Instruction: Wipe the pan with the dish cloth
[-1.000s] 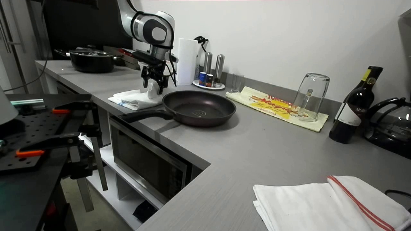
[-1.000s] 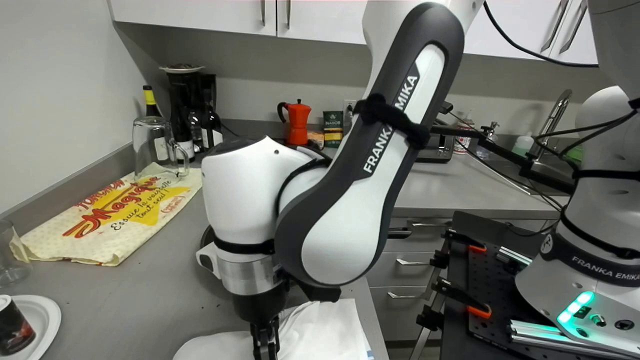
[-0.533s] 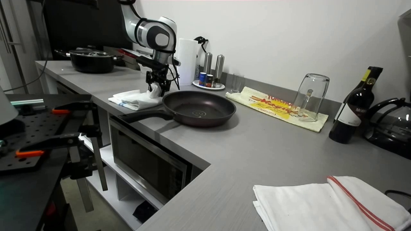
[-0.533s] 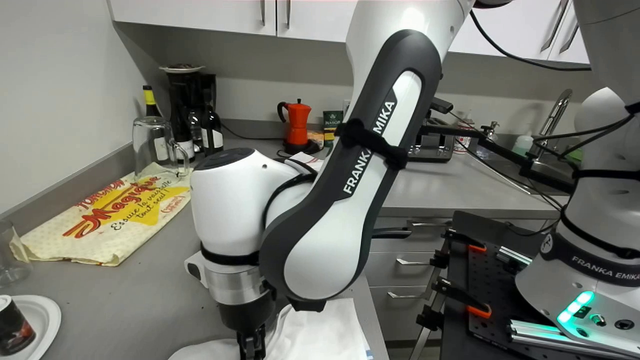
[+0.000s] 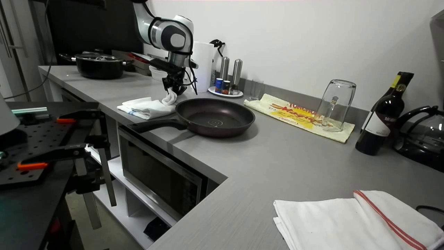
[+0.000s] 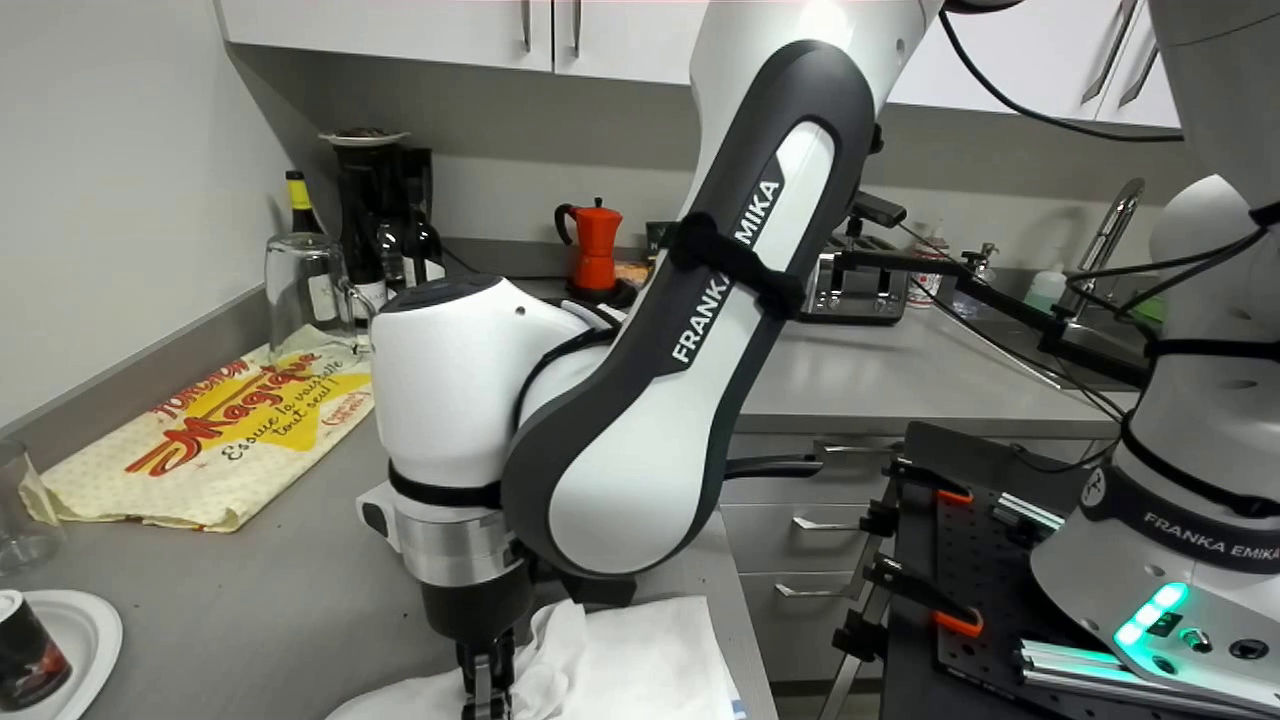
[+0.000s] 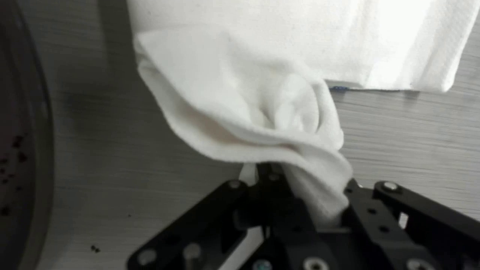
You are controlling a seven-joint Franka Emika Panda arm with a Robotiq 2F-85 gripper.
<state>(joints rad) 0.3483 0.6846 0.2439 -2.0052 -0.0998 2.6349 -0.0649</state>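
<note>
The white dish cloth (image 5: 147, 108) lies folded on the counter, one part of it drawn up to my gripper (image 5: 174, 91). In the wrist view a bunched fold of the dish cloth (image 7: 240, 90) runs in between the dark fingers of the gripper (image 7: 309, 178), which are shut on it; the fingertips are partly covered by cloth. Close beside the cloth stands the dark pan (image 5: 216, 119), its handle pointing to the counter's front edge. Red and dark specks show inside the pan (image 7: 45, 157) at the wrist view's left edge. The arm hides most of the pan in an exterior view.
A white plate (image 5: 211, 89) with small cans and a paper towel roll (image 5: 202, 67) stand behind the gripper. Along the wall lie a yellow printed cloth (image 5: 288, 114) and an upturned glass pitcher (image 5: 338, 104). A red-striped towel (image 5: 340, 222) lies nearer the camera.
The gripper came down onto the cloth and its fingers closed on a fold. It has since risen slightly and shifted toward the wall, drawing that fold up. The pan has not moved.
</note>
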